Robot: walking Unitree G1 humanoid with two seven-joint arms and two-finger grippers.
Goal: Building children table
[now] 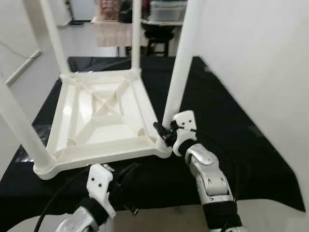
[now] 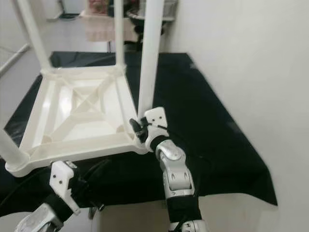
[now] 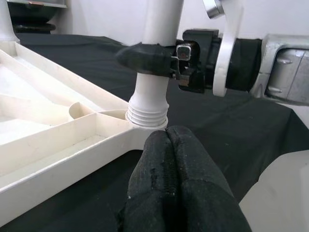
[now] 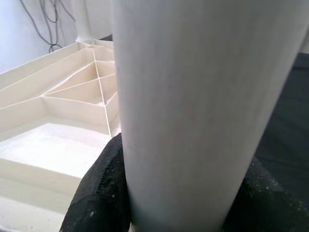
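A white children's table top (image 1: 104, 113) lies upside down on the black-covered table (image 1: 231, 121). Three legs stand up from its corners: near left (image 1: 21, 130), far left (image 1: 53, 34) and far right (image 1: 136, 34). The near right leg (image 1: 181, 63) stands upright in its corner socket, its threaded base (image 3: 147, 113) showing just above the socket. My right gripper (image 1: 164, 131) is shut on this leg just above the base, and its black fingers (image 4: 99, 193) wrap around the white tube (image 4: 188, 106). My left gripper (image 1: 129, 193) sits low before the top's near edge, shut and empty, with its fingertips (image 3: 166, 145) pressed together.
A white wall (image 1: 260, 48) runs close along the right side. Dark stools and a storage box (image 1: 161, 24) stand behind the table. The black cloth's front edge (image 1: 270, 200) is right by my arms.
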